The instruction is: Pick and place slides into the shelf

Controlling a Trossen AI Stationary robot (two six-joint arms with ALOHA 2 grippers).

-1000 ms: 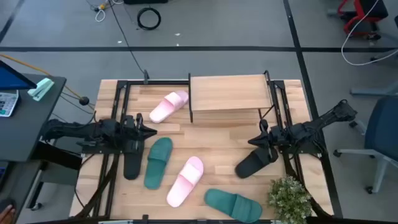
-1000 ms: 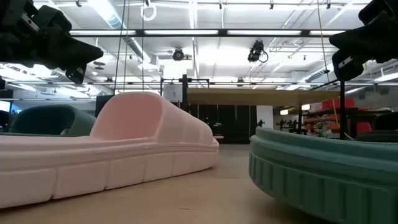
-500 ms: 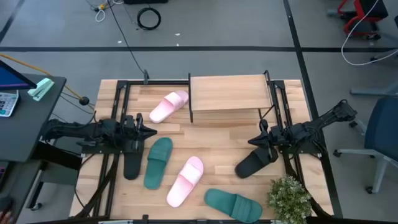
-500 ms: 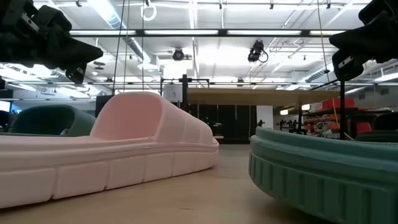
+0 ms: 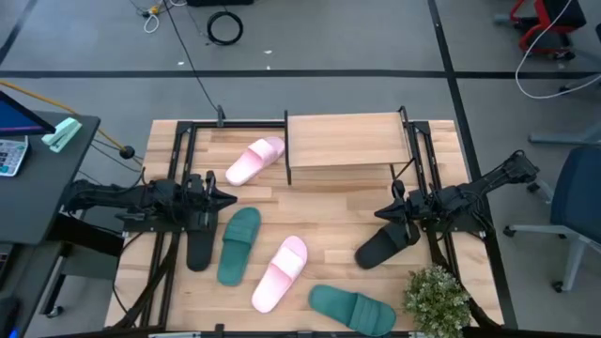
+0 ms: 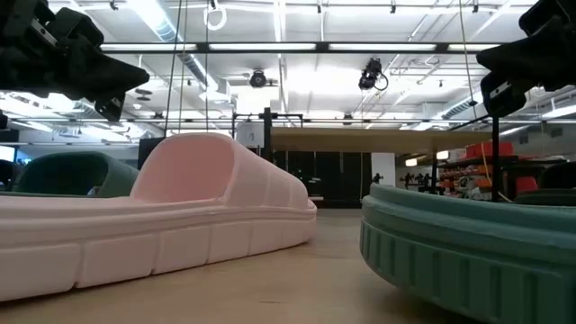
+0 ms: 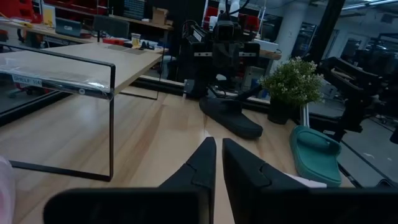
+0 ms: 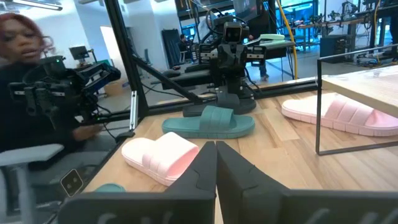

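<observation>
Six slides lie on their soles on the tabletop. One pink slide (image 5: pixel 254 160) is just left of the shelf (image 5: pixel 346 141) and the other pink slide (image 5: pixel 280 272) is near the middle. One teal slide (image 5: pixel 238 244) lies beside the left black slide (image 5: pixel 199 246); the other teal slide (image 5: pixel 352 307) is at the near edge. The right black slide (image 5: pixel 387 244) lies below my right arm. My left gripper (image 5: pixel 230 198) hovers shut (image 7: pixel 219 155) above the table's left side. My right gripper (image 5: pixel 380 215) hovers shut (image 8: pixel 216 162) on the right side. The shelf top is bare.
A small potted plant (image 5: pixel 437 299) stands at the table's near right corner. Black frame rails (image 5: pixel 178 169) run along both table sides. A person (image 8: pixel 18 56) sits beyond the left edge. Bare wood lies between the shelf and the slides.
</observation>
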